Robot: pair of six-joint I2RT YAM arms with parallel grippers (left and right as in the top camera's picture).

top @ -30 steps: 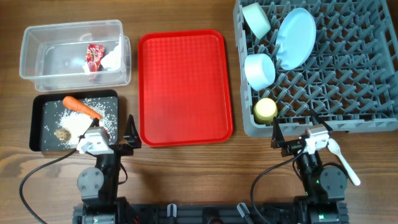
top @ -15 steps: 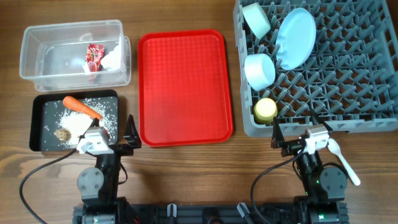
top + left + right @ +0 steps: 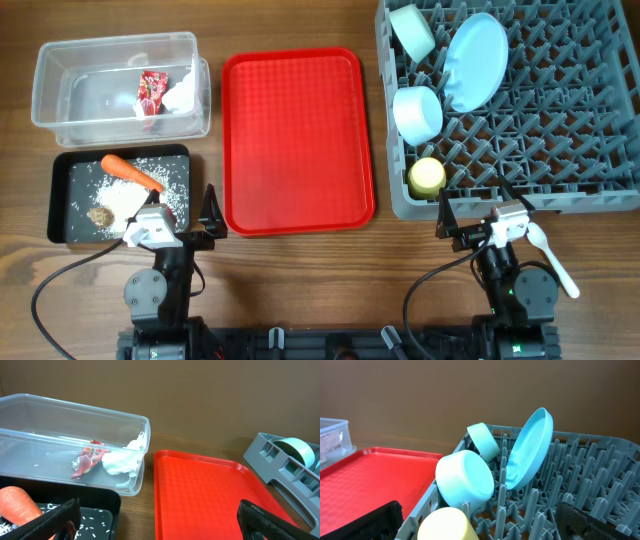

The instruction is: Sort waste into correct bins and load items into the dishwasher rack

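Observation:
The clear tub (image 3: 50,90) holds the red wrapper (image 3: 151,92) and the white tissue (image 3: 180,95). In the black tray (image 3: 58,200) lie the carrot (image 3: 130,172), rice (image 3: 128,200) and a brown lump (image 3: 99,215). The grey rack (image 3: 560,130) carries the blue plate (image 3: 475,62), two bowls (image 3: 412,32) (image 3: 417,113) and the yellow cup (image 3: 427,177). A white spoon (image 3: 550,255) lies on the table right of the right arm. My left gripper (image 3: 178,222) is open at the front edge between black tray and red tray. My right gripper (image 3: 477,215) is open before the rack's front wall.
The flat red tray (image 3: 297,140) sits bare in the middle, between the bins and the rack. Both arm bases stand at the table's front edge, with cables trailing beside them. Brown wood shows around everything.

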